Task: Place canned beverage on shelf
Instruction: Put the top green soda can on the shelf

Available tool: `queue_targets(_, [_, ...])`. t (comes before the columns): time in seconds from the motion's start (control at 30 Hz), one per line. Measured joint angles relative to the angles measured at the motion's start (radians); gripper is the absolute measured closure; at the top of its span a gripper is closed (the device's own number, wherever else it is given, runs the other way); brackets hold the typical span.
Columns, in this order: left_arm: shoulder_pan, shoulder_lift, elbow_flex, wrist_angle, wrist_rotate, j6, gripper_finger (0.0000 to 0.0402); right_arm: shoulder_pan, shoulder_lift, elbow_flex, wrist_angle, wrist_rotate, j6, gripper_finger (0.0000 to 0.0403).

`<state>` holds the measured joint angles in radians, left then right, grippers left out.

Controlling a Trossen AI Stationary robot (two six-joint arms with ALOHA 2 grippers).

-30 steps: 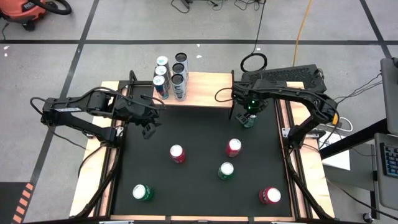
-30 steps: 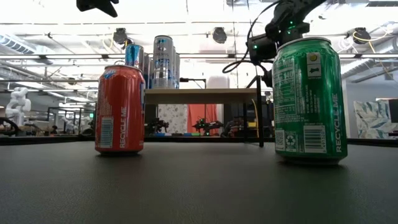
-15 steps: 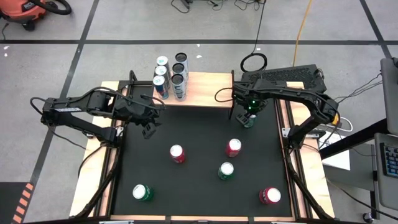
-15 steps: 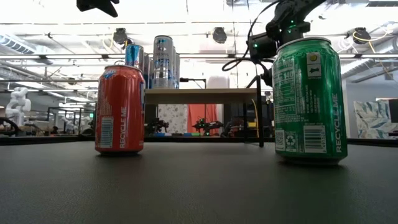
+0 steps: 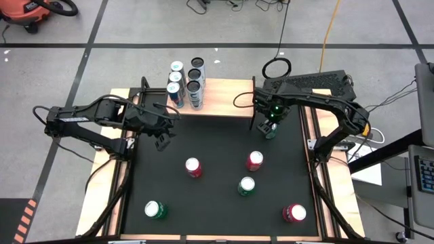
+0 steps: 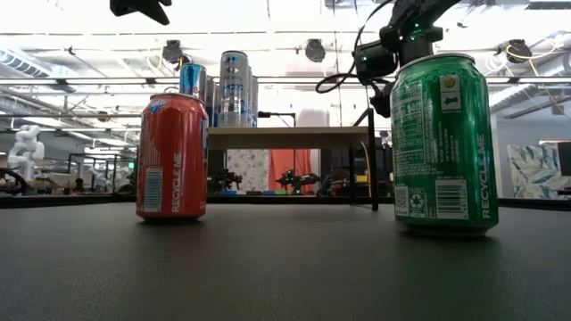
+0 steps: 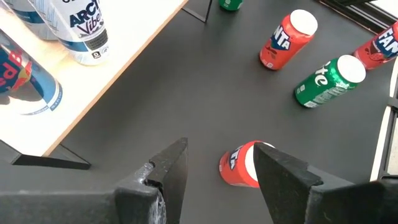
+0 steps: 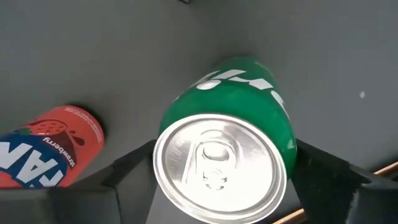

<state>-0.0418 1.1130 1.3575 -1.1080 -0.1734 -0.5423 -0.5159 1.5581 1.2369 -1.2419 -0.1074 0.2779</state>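
A green can [image 5: 270, 129] stands upright on the black tabletop, just in front of the right front corner of the shelf [image 5: 227, 98]. My right gripper [image 5: 270, 123] hangs over it, pointing down, with a finger on either side [image 8: 221, 165]. The light-wood shelf [image 6: 285, 133] carries several tall cans [image 5: 186, 83] on its left part. My left gripper [image 5: 161, 139] hovers open at the table's left, near the shelf's left front corner. In the left wrist view its fingers [image 7: 217, 168] stand apart above a red can [image 7: 242, 165]. My right gripper has the green can's upper side wall [image 8: 287, 146] between its two fingers [image 8: 323, 168], one on each opposite side, just below the silver top. The fingers come from above, pointing down. The can is upright; I cannot tell whether its base is on the table.
Loose cans stand on the black top: red ones [image 5: 193, 167] [image 5: 254, 160] [image 5: 293, 213], green ones [image 5: 245, 185] [image 5: 155, 209]. The shelf's right part [image 5: 234, 102] is bare wood. In the low view a big green can [image 6: 442, 143] hides the place below my right gripper.
My right gripper's wrist has rolled a little above the green can. The can stays where it was, and the left arm has kept still.
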Motion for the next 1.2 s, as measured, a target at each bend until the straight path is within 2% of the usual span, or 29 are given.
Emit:
queue_targets(0.3, [0.0,0.0,0.0,0.0,-0.007,0.006,0.0217,-0.006,0.0,0.0,0.048,0.029,-0.035,0.0079])
queue_targets(0.57, [0.0,0.0,0.0,0.0,-0.007,0.005,0.0217,-0.014,0.0,0.0,0.015,0.043,-0.038,0.0086])
queue_targets(0.83, [0.0,0.0,0.0,0.0,-0.007,0.005,0.0217,-0.016,0.0,0.0,0.004,0.058,-0.081,0.0067])
queue_targets(1.2, [0.0,0.0,0.0,0.0,-0.007,0.006,0.0217,-0.021,0.004,0.0,0.027,0.054,-0.183,0.0134])
